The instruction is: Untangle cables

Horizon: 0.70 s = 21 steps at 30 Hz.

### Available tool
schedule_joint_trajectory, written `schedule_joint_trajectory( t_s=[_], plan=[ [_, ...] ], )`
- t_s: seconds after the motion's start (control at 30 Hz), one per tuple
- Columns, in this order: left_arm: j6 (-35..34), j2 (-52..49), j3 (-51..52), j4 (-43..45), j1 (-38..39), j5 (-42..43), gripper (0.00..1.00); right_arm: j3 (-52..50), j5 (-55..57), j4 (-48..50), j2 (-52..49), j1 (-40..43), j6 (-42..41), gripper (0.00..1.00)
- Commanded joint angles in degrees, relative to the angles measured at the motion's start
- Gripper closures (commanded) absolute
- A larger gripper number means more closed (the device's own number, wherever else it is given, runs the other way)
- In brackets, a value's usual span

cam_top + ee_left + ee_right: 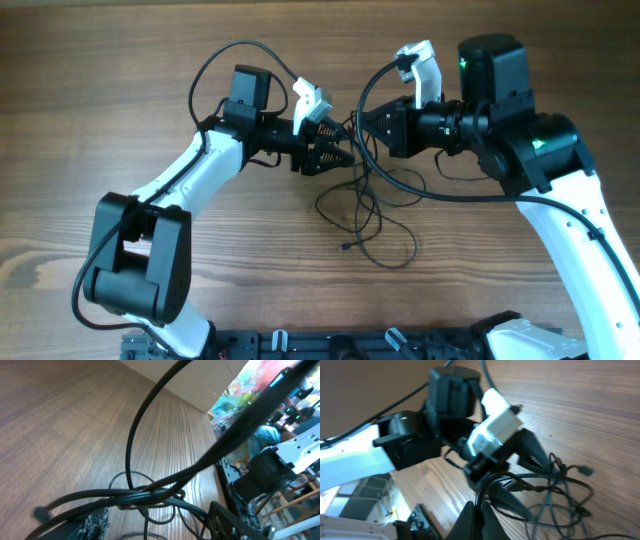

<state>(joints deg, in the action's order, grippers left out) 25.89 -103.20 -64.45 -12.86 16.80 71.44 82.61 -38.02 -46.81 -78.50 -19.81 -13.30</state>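
Desk (120, 80) of brown wood grain fills the view, and both arms reach in over its far middle, wrists turned toward each other. The left pincer (335, 155) and the right pincer (365, 122) sit just beside one another, almost nose to nose. The left pincer's jaws stand apart; its wrist view shows thin cords running between the fingers without being clamped. The right pincer's jaws are together, and a strand appears to be pinched at their tips, though the contact itself is hard to make out.

The cables (375, 215) lie just near of the two pincers, partly lifted: the upper strands rise to the tips while loose overlapping loops trail on the desk toward the near right. One small plug end (343, 246) lies free at the near left edge of the loops.

By my reading, this is the pulling-apart step, barely begun, since the loops are crossed. The next move calls for the left pincer to close on a separate strand, then for both to draw away sideways.
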Motion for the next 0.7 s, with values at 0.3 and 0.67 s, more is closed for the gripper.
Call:
schedule_joint_trajectory(
  t_s=[0.3,0.67],
  plan=[
    [0.7,-0.2,-0.4,3.5,3.0,-0.6,0.96,0.7,-5.4,1.1,1.3,0.1,1.1,0.96],
    [-8.8,0.3,-0.4,-0.3,-12.1,-8.3,0.96,0.7,23.5,-7.5,1.1,0.1,-1.4,0.96]
  ],
)
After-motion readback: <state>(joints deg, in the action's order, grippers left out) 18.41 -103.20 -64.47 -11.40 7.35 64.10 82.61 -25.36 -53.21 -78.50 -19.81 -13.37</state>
